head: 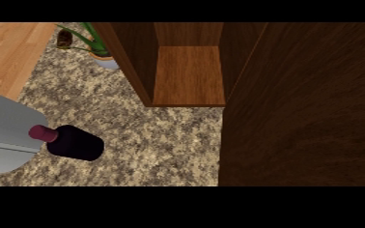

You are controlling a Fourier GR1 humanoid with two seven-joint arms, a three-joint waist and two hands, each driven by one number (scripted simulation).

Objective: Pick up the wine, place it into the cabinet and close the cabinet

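The counter (157, 140) is speckled brown and grey stone. A dark wine bottle (71, 141) stands on it near the left side. A wooden cabinet (189, 72) sits at the back, its door (292, 116) open. A plant pot (105, 60) stands just left of the cabinet

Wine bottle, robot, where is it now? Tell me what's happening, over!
No hands in sight. Wine bottle upright on the counter, left of the open cabinet. Cabinet door swung wide. Path looks clear.

light: even, soft | shadows: faint — cabinet (189, 72) interior dim
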